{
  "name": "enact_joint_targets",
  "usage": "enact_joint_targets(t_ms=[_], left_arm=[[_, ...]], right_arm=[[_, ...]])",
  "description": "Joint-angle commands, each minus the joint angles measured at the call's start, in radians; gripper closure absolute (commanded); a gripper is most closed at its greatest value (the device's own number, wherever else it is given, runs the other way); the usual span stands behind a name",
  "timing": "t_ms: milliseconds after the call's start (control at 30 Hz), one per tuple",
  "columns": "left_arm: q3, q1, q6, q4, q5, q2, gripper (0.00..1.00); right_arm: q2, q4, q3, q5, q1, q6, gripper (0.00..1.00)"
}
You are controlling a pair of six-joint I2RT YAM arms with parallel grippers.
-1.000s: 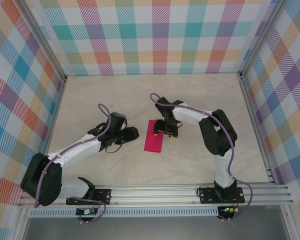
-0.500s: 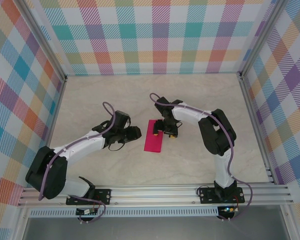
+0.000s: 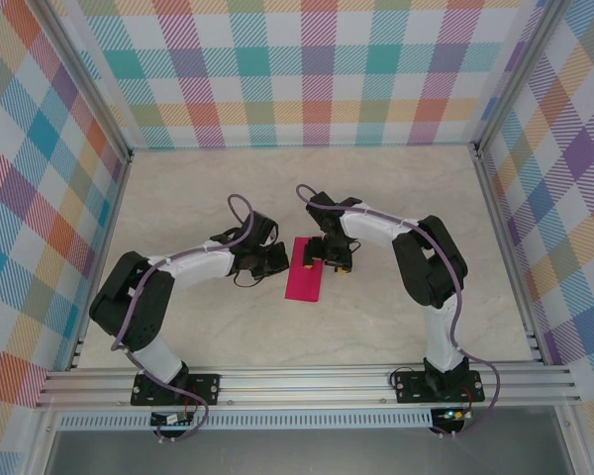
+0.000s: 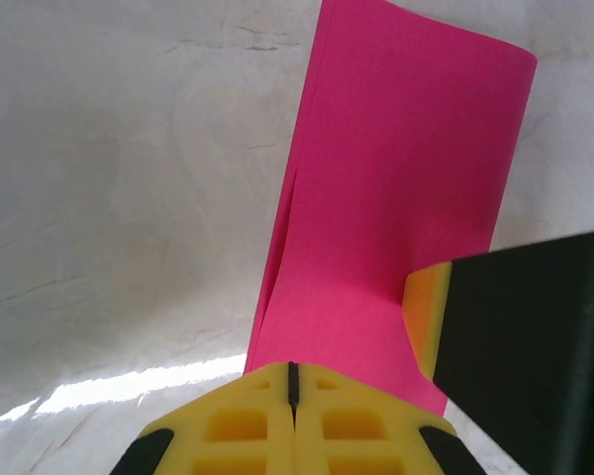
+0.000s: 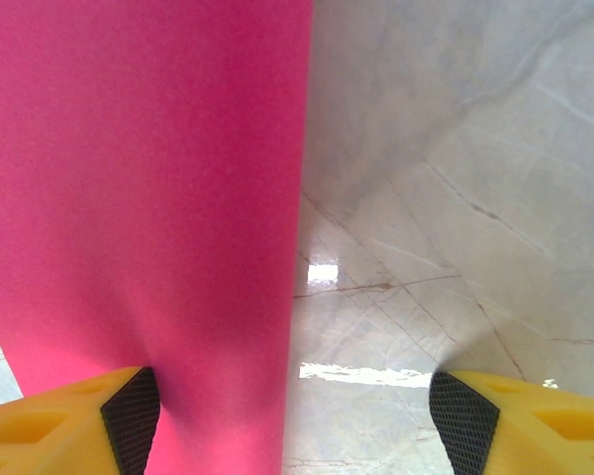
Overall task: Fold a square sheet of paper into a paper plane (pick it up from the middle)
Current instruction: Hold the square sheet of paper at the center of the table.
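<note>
Top external view has the square sheet of paper (image 3: 305,275) lying near the middle of the table (image 3: 396,198) as a narrow magenta strip, its long side running from 12 to 6 o'clock. The left gripper (image 3: 275,259) comes in from 9 o'clock and reaches the strip's left edge. The right gripper (image 3: 327,259) comes in from 3 o'clock and sits over its upper right part. On the left wrist camera the left gripper (image 4: 290,371) has its yellow tips pressed together along a thin seam, right at the near end of the paper (image 4: 396,178); whether any paper is caught between them I cannot tell. That camera also shows the sheet's left edge parted into layers, and a black finger (image 4: 515,336) of the other arm bearing its yellow pad on the sheet at 4 o'clock. On the right wrist camera the right gripper (image 5: 292,396) is spread wide, holding nothing. Its left tip rests on the paper (image 5: 139,178), which dents there, and its right tip is over bare table.
</note>
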Motion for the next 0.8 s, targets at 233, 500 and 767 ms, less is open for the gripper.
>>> enact_joint_targets(t_ms=[233, 500, 767], left_arm=[[0.062, -0.014, -0.021, 0.071, 0.073, 0.082, 1.00], [0.086, -0.014, -0.022, 0.083, 0.086, 0.160, 1.00], [0.075, -0.016, 0.000, 0.022, 0.030, 0.194, 1.00]], right_arm=[[0.085, 0.011, -0.077, 0.046, 0.000, -0.013, 0.22], [0.079, 0.039, -0.104, 0.037, -0.001, 0.005, 0.23], [0.075, 0.038, -0.104, 0.031, -0.001, 0.002, 0.23]])
